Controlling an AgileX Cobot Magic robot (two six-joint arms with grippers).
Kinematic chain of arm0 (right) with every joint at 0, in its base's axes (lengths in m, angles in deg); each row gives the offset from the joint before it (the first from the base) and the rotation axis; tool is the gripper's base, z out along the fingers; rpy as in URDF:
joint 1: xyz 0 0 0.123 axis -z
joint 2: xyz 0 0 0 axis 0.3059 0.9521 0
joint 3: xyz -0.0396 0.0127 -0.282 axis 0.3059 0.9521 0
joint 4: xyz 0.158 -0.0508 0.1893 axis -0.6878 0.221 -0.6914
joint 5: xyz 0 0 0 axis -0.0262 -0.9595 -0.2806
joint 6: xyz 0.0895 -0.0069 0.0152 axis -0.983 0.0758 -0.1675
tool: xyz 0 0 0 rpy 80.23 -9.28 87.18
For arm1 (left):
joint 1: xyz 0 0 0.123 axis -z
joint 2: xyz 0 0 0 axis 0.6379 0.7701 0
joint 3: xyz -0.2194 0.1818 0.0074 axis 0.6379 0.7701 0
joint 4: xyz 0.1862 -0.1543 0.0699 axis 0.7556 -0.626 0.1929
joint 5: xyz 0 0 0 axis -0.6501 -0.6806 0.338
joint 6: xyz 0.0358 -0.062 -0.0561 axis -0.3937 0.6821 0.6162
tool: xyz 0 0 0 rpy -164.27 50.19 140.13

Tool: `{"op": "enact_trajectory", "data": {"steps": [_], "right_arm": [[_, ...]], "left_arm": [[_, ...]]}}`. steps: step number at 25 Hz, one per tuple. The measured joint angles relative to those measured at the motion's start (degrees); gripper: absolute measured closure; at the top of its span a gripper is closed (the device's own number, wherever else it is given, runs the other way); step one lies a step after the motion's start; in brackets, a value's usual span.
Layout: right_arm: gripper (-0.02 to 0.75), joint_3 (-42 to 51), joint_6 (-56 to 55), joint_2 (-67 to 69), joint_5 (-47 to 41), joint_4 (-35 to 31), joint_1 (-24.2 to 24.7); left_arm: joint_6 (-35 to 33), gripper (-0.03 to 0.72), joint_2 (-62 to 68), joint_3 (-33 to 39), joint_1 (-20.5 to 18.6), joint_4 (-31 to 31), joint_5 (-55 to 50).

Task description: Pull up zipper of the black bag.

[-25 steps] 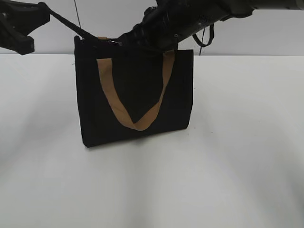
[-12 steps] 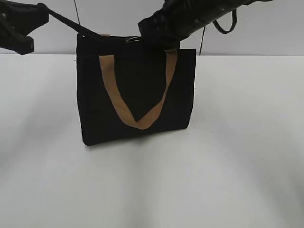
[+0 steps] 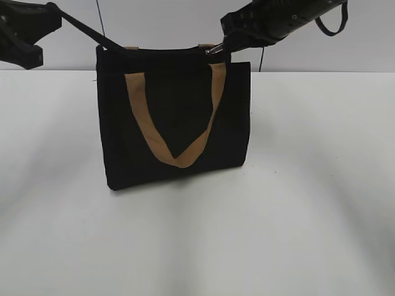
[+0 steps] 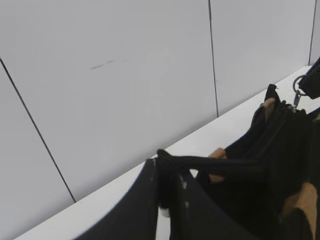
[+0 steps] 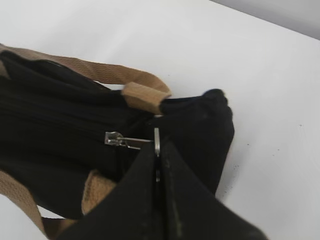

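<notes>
The black bag point(image 3: 176, 117) stands upright on the white table, a tan strap point(image 3: 176, 154) drooping in a V over its front. My left gripper point(image 3: 43, 18) at upper left is shut on a black fabric tab point(image 3: 80, 28) stretched taut from the bag's top left corner; the left wrist view shows the same grip point(image 4: 165, 162). My right gripper point(image 3: 223, 44) is shut on the zipper's silvery pull ring point(image 5: 156, 139), near the right end of the bag's top edge. The metal slider point(image 5: 114, 138) trails just behind it on the zipper line point(image 3: 166, 50).
The white table point(image 3: 308, 185) spreads around the bag. A pale panelled wall point(image 3: 154, 24) stands close behind it. The second tan strap point(image 5: 145, 95) lies over the bag's top beside the slider.
My right gripper has moved right along the bag's top edge, taking the zipper pull from near the left-middle to near the right end. The left gripper has held still.
</notes>
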Motion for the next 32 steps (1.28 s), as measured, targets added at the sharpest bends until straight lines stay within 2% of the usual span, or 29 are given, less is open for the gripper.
{"op": "enact_trajectory", "data": {"steps": [3,10,12,15,17,20,22,25,29,32], "right_arm": [[0.752,0.0,-1.1,0.0,-0.5,0.5,1.2],[0.747,0.0,-1.3,0.0,-0.8,0.6,0.7],[0.725,0.0,-1.3,0.0,-0.8,0.7,0.6],[0.625,0.0,-1.1,0.0,-0.7,1.2,0.6],[0.525,0.0,-0.6,-0.3,-0.7,1.4,0.6],[0.364,0.0,0.5,-1.6,-0.7,1.6,0.6],[0.295,0.0,2.4,-2.5,-1.0,1.9,0.6],[0.265,0.0,5.6,-3.8,-3.1,2.3,0.6],[0.256,0.0,7.1,-5.1,-6.9,5.6,0.6],[0.256,0.0,6.6,-5.9,-10.2,8.8,0.7]], "left_arm": [[0.0,0.667,0.0,0.0,0.0,-0.1,-0.1],[0.0,0.667,0.0,0.0,0.0,-0.1,-2.1],[0.0,0.667,0.0,0.0,0.0,-0.2,-4.0],[0.0,0.65,0.0,0.0,-0.1,-0.6,-6.3],[0.0,0.602,-0.1,0.0,-0.2,-0.8,-7.2],[0.0,0.465,-0.3,0.0,-0.2,-1.5,-9.6],[0.0,0.369,-0.6,0.0,-0.2,-3.4,-12.8],[0.2,0.289,-0.6,-0.1,-0.2,-7.2,-20.2],[0.4,0.27,-1.1,-0.1,1.5,-13.2,-33.0],[0.4,0.269,-1.2,-0.2,4.6,-19.6,-41.0]]}}
